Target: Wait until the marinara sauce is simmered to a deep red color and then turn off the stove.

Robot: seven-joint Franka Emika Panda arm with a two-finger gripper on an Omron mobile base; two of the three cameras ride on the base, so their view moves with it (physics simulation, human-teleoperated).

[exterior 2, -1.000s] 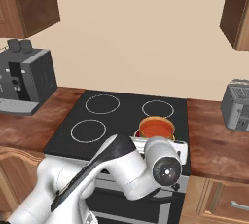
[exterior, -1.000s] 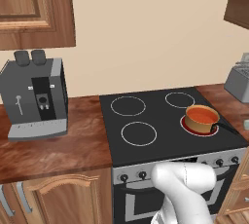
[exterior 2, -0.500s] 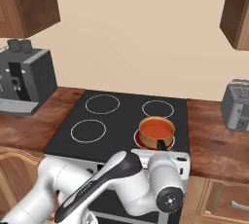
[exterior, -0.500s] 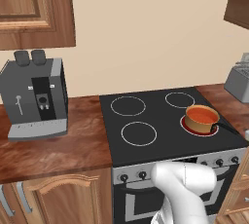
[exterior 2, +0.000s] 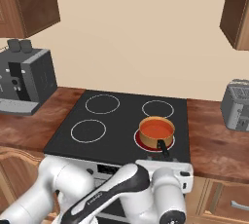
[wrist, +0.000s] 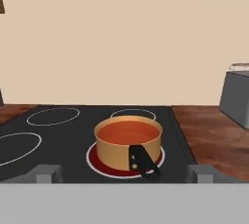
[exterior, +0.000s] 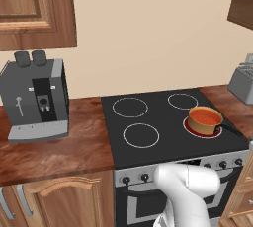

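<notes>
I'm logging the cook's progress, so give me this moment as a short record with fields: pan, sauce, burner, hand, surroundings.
pan: small copper-tan saucepan with dark handle, on the front right burner of the black glass stove
sauce: smooth orange-red marinara sauce, not yet deep red
burner: glowing red ring under the pan
hand: open, facing the pan from the stove's front, touching nothing
surroundings: grey coffee machine on the wooden counter left of the stove

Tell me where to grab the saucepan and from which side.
Grip the saucepan by its thin dark handle, coming from the stove's front: the handle juts toward the front edge, away from the glowing burner, and looks narrow enough for the open end effector.
</notes>
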